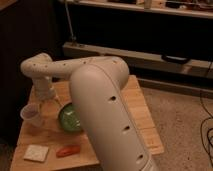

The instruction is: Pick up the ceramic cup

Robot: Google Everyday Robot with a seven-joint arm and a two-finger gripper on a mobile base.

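Note:
The ceramic cup [31, 114] is small, whitish and tapered. It stands upright near the left edge of the wooden table [140, 107]. My arm reaches from the front, bends at an elbow above the table's back left and comes down to the gripper [47, 98]. The gripper hangs just above and to the right of the cup, between it and the green bowl [70, 119]. I cannot tell whether it touches the cup.
A white square pad [36, 152] and a red-orange oblong item [67, 150] lie at the table's front left. My large arm link [107, 115] covers the table's middle. A dark cabinet stands to the left and a low shelf unit [165, 57] behind.

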